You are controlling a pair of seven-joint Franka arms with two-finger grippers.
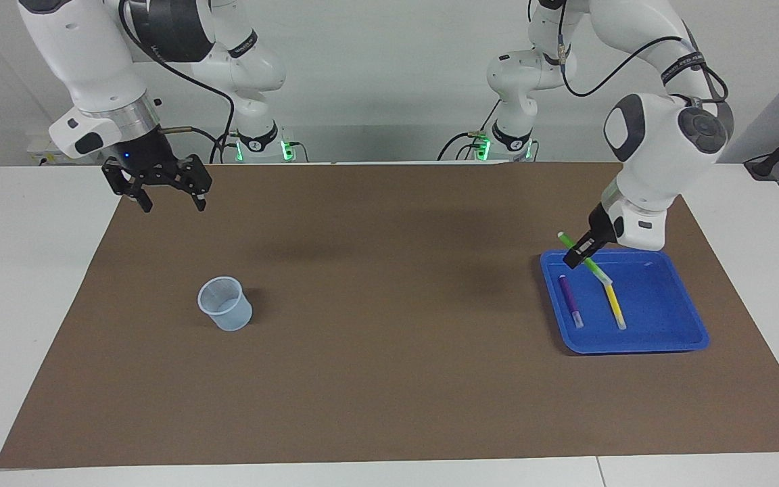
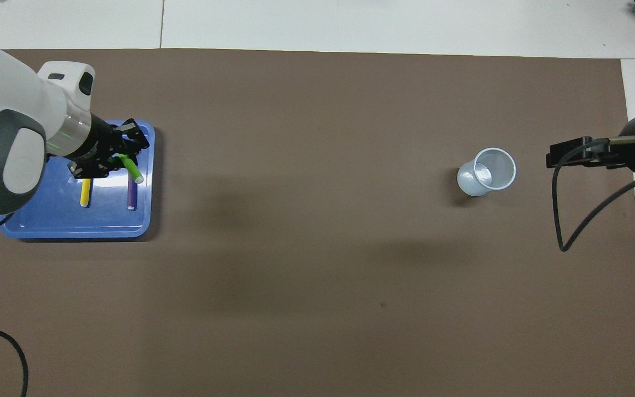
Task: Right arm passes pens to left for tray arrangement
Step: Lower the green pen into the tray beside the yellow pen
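I work in a robotics lab: my two white arms (image 1: 660, 128) bolt to a white table (image 1: 31, 284) under a brown mat (image 1: 389, 379), cables (image 1: 214, 88) trailing, green base lights (image 1: 286, 150) glowing against a bare pale wall (image 1: 389, 61).

Left hand (image 1: 580, 255) lowered and tilted, fingers clamped together, right hand (image 1: 168, 194) raised, fingers spread, arm waiting
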